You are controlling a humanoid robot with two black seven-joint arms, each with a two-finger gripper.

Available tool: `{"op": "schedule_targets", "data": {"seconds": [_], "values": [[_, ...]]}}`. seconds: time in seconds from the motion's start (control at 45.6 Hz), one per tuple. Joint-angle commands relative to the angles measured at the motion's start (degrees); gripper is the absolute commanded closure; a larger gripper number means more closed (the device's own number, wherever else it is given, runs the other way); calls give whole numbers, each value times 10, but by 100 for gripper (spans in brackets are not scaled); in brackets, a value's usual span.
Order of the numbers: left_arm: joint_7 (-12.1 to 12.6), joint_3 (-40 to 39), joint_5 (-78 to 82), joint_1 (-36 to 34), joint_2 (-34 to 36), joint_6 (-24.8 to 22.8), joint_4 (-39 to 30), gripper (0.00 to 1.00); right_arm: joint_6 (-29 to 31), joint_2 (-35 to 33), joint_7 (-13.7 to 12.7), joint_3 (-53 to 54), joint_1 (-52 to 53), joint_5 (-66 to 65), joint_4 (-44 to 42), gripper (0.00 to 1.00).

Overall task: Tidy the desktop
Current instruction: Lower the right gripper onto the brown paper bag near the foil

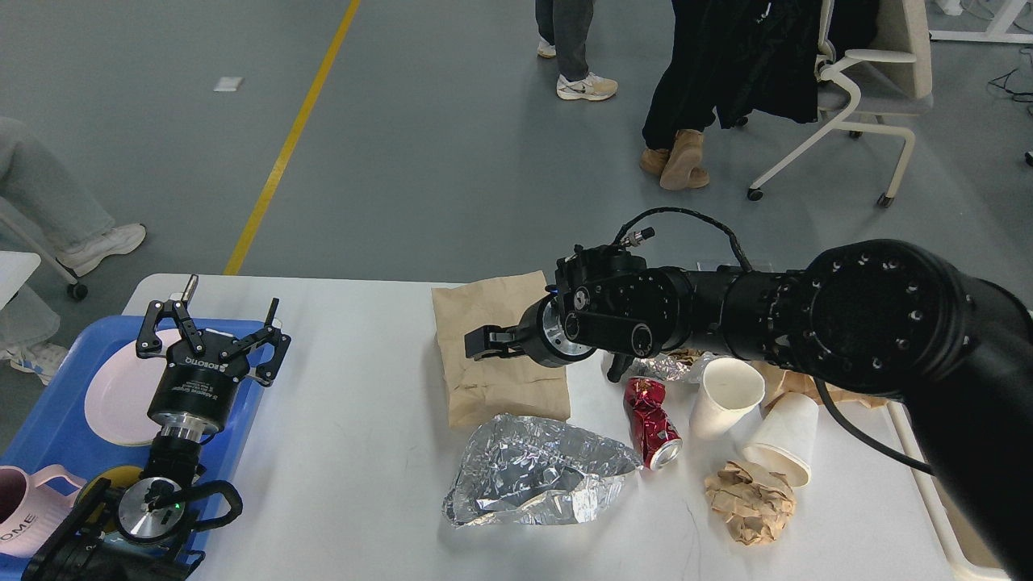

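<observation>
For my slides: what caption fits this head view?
Right gripper reaches over the brown paper bag on the littered desktop; left gripper waits open above the blue tray.

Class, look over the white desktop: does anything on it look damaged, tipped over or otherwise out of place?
Yes. A red can lies crushed on its side mid-desktop. Beside it one white paper cup stands upright and another paper cup lies tipped over. Crumpled brown paper and a crumpled foil sheet sit near the front edge.

On the desktop point(339, 420), a bag point(492, 355) lay behind a foil sheet point(533, 472), with a can point(650, 421), two cups point(722, 395) and a paper wad point(749, 500) to its right, and a tray point(48, 411) at the left edge.
</observation>
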Motion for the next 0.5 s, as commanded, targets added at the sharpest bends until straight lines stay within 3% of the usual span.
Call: {"op": "schedule_targets", "data": {"seconds": [0.0,0.241,0.483], "values": [[0,-1,0,0,0,0,0,4,-14,0,-1,0,-58,-12,-46,0],[0,-1,0,0,0,0,0,4,-20,-7,2,2,-126,-19,-119,0],[0,0,0,0,1,0,0,4,-19,-7,5,14,-138,-18,-127,0]]}}
